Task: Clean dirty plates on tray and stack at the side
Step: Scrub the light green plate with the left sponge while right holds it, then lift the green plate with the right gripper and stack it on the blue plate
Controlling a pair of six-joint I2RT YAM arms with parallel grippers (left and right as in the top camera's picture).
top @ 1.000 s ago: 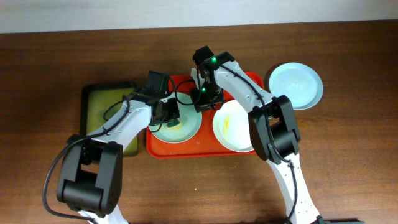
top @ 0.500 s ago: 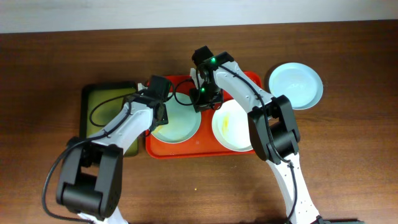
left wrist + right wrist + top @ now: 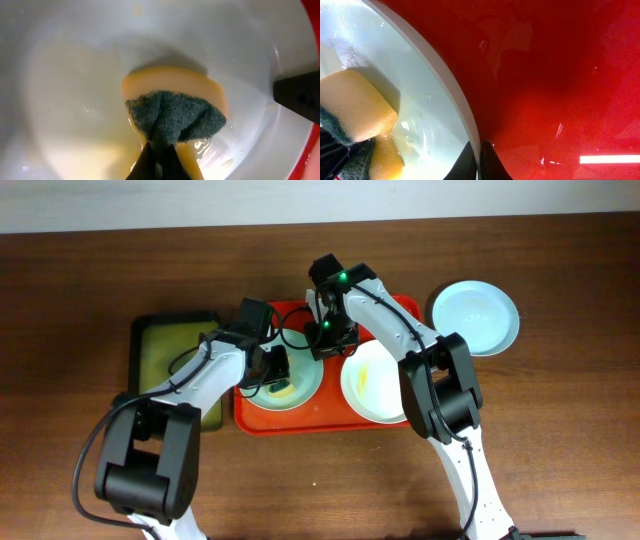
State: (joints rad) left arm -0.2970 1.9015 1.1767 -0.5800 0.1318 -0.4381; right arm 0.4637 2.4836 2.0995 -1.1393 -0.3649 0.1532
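Here, the left claw (image 3: pixel 159 156) is pinched shut on a yellow sponge (image 3: pixel 175 115) with a green scouring pad, pressing it into the mint plate (image 3: pixel 306 388) directly beneath it. The right claw (image 3: pixel 479 156), jaws nearly together, grips that plate's rim just beside the left claw. This plate and a smeared white plate (image 3: pixel 375 385), near the right claw, sit in the red tray (image 3: pixel 300 426). The blue plate (image 3: pixel 475 317) lies on the surface (image 3: pixel 560 430), well apart from both claws.

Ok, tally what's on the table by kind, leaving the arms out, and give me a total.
Plates: 3 (mint green plate, white plate, pale blue plate)
Trays: 2 (red tray, olive green tray)
Sponge: 1
Total: 6
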